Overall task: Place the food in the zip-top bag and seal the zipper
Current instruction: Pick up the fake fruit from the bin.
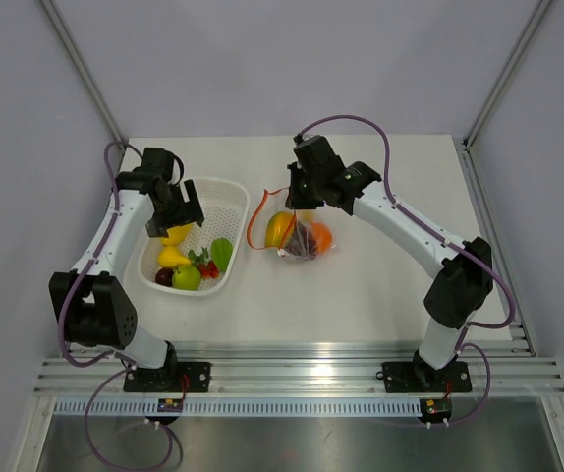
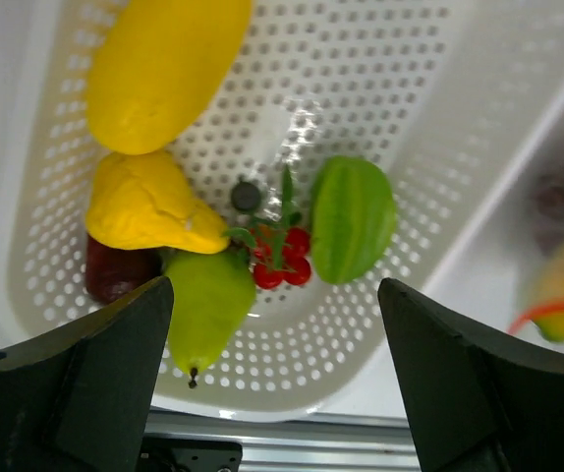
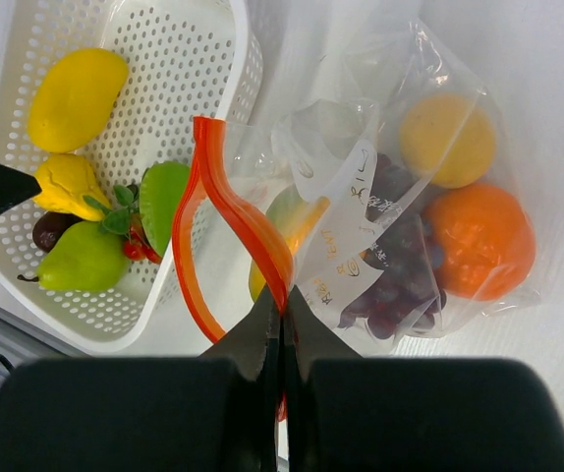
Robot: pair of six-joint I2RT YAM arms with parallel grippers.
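**Bag part-filled, zipper wide open**

Far left, the left gripper (image 2: 274, 295) hangs over the basket (image 1: 225, 208), jaws spread wide and carrying nothing. Below it, six pieces wait inside the basket: a yellow fruit (image 2: 164, 69), a yellow pear (image 2: 144, 206), a dark fruit (image 2: 115, 273), a green pear (image 2: 208, 305), red berries (image 2: 280, 258) and a green fruit (image 2: 353, 218).

Just right of the basket lies the bag (image 3: 400, 88), and it has cargo: a mango (image 3: 307, 218), grapes (image 3: 395, 275), a round yellow fruit (image 3: 449, 138) and an orange (image 3: 479, 241).

The right gripper (image 3: 282, 324) is clamped tight on the zipper (image 3: 225, 197), which bows open in a loop facing the basket.

My read: four in, six to go. The seal comes last, and none of that strip looks pressed together.
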